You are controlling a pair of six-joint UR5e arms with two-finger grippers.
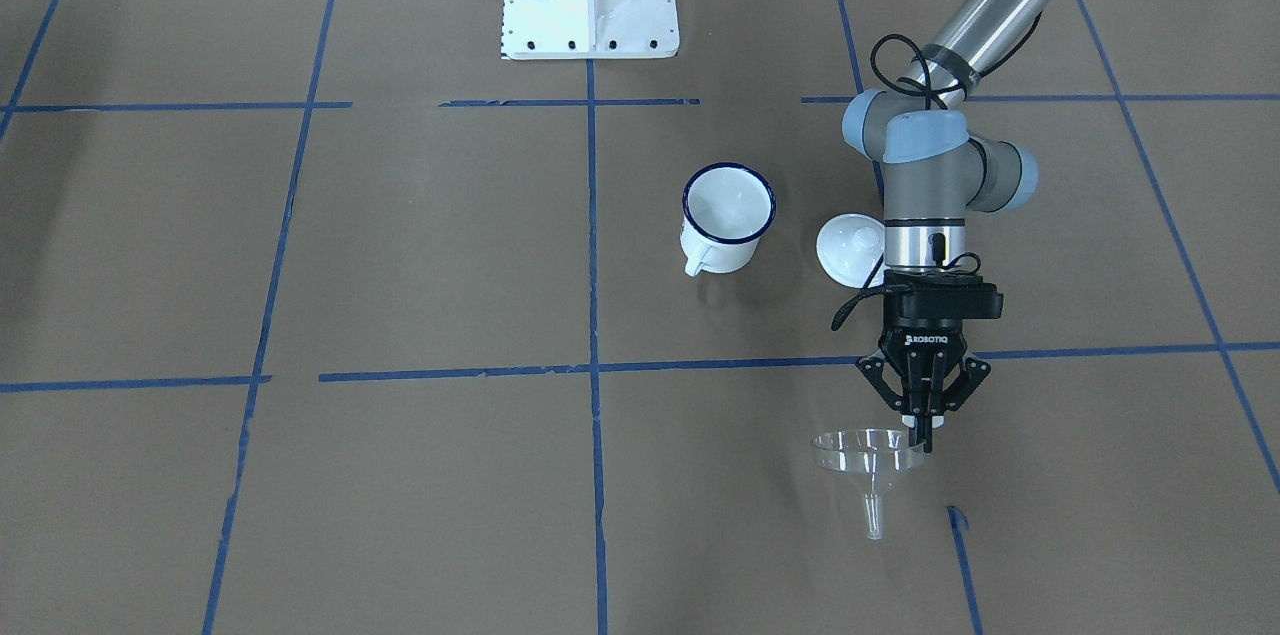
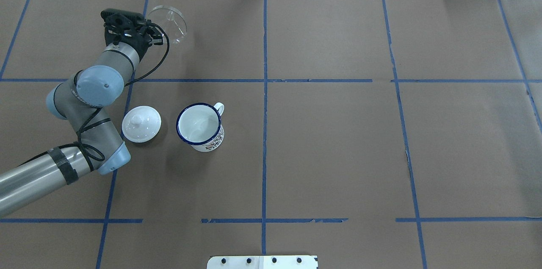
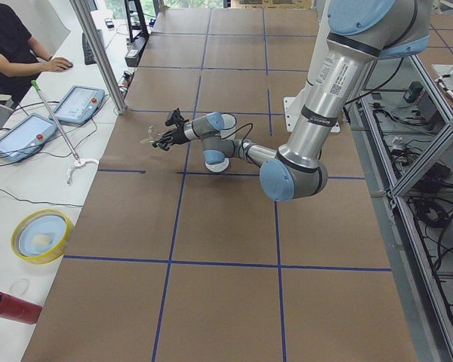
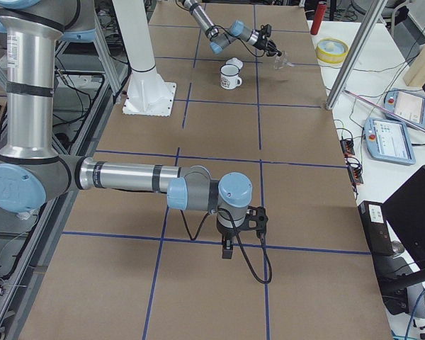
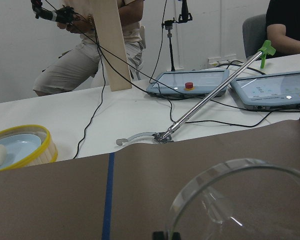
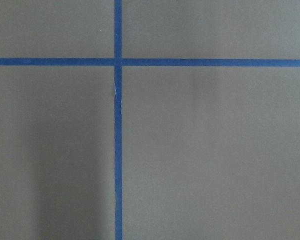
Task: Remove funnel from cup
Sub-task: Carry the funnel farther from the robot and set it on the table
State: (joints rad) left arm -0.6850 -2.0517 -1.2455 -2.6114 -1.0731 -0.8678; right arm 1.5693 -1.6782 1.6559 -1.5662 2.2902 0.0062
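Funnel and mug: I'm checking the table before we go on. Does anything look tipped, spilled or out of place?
Nothing stands out. The funnel is upright, spout down, pinched at its rim by the left gripper, well clear of the cup. The cup stands upright and empty, the lid beside it.

You are getting bright, even overhead light; the cup [image 2: 199, 127] is casting a soft shadow, the funnel [image 1: 868, 453] is catching faint glints, and your right wrist view is looking soft.
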